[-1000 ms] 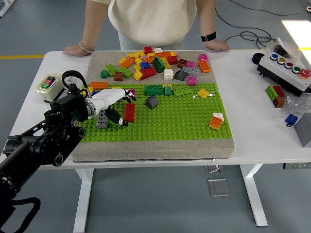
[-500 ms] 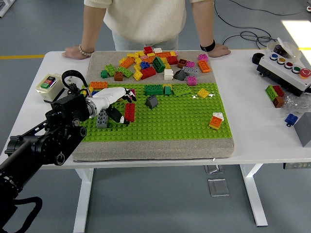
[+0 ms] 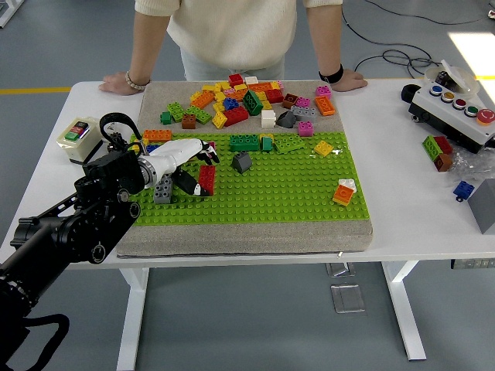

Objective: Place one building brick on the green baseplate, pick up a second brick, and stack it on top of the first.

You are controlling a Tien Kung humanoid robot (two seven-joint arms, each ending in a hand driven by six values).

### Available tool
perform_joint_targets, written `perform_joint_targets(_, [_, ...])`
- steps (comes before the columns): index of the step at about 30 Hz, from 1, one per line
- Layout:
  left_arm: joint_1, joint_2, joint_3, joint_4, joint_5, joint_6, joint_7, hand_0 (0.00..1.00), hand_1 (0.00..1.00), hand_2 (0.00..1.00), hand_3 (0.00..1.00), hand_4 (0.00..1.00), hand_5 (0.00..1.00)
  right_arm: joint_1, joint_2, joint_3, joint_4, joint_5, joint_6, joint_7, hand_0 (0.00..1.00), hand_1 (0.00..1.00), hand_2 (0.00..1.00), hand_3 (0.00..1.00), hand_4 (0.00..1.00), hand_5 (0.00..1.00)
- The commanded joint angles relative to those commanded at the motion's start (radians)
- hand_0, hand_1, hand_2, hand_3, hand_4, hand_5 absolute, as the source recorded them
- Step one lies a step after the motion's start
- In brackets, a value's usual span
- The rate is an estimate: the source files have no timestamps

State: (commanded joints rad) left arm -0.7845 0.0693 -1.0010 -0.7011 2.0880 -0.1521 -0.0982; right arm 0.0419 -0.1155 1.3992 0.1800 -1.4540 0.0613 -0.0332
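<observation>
Baseplate green; brick red; robot hand prob. white.

Our left arm is black and jointed with round screwed caps, a looping black cable, and a white hand with dark fingertips

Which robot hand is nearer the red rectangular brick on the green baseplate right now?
Left. The left hand is right at the red rectangular brick on the green baseplate, fingers curled around it. The right hand is out of view.
</observation>
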Motion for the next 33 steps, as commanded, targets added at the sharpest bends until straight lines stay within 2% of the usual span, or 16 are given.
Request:
perform_joint_targets(1, [0.001,0.0,0.0,0.001,0.0,0.003,-0.002,0.779,0.732,0.631,0.616,0.842,0.018,0.0,0.0,0.0,0.0,0.0,0.0,0.0,0.758,0.686,0.732,0.754,0.998,0.506])
perform_joint_targets(6, [0.001,0.0,0.002,0.001,0.0,0.008,-0.009,0.779,0.732,0.631,0.616,0.842,0.018,-0.001,0.0,0.0,0.0,0.0,0.001,0.0,0.758,0.686,0.732,0.754,0.998,0.506])
perform_joint_targets(7, [0.002,0.0,0.003,0.001,0.0,0.009,-0.01,0.768,0.725,0.61,0.597,0.77,0.002,-0.001,0.0,0.0,0.0,0.0,0.001,0.0,0.759,0.686,0.732,0.754,0.998,0.506])
perform_joint_targets(12, [0.004,0.0,0.006,0.002,-0.004,0.014,-0.016,0.768,0.725,0.61,0.597,0.77,0.002,-0.001,0.0,-0.001,0.0,0.001,0.0,0.0,0.759,0.686,0.732,0.754,0.998,0.506])
perform_joint_targets(13, [0.004,0.0,0.006,0.001,-0.005,0.014,-0.017,0.754,0.718,0.596,0.58,0.678,0.002,-0.001,0.0,-0.002,0.0,0.001,0.0,0.0,0.759,0.685,0.732,0.754,0.998,0.506])
perform_joint_targets(23, [0.01,0.004,0.007,-0.003,-0.007,0.009,-0.019,0.754,0.715,0.589,0.575,0.66,0.002,-0.003,0.002,-0.003,0.0,0.0,-0.001,0.0,0.759,0.685,0.732,0.754,0.998,0.506])
perform_joint_targets(33, [0.02,0.013,-0.007,-0.031,0.0,0.014,-0.02,0.749,0.711,0.588,0.57,0.68,0.002,-0.003,0.003,-0.003,0.0,0.0,-0.001,-0.001,0.759,0.686,0.732,0.754,0.998,0.507])
